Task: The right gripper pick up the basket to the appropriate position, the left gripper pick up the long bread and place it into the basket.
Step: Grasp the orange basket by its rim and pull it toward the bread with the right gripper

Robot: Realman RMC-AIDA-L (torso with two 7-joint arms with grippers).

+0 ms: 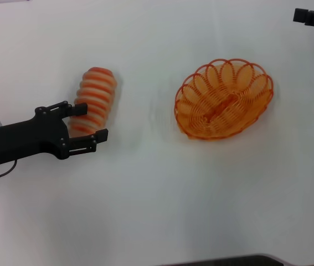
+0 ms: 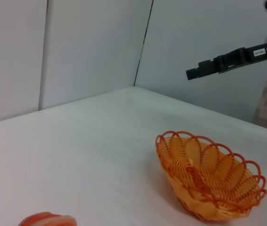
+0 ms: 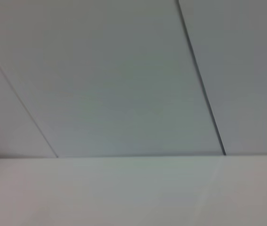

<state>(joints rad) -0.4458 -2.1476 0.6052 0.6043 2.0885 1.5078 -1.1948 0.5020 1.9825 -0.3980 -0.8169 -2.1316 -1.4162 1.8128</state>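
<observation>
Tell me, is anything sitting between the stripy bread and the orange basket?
No. In the head view, only bare white table lies between the long bread and the basket.

We see an oval orange wire basket (image 1: pixel 224 100), a ribbed loaf (image 1: pixel 93 100) banded orange and cream, and a plain white table (image 1: pixel 157 210).

Flat matte white tabletop (image 1: pixel 157 210) spans head view. Pale grey wall panels (image 2: pixel 91 47), divided by thin dark vertical seams (image 3: pixel 201 80), stand behind table's far edge.
</observation>
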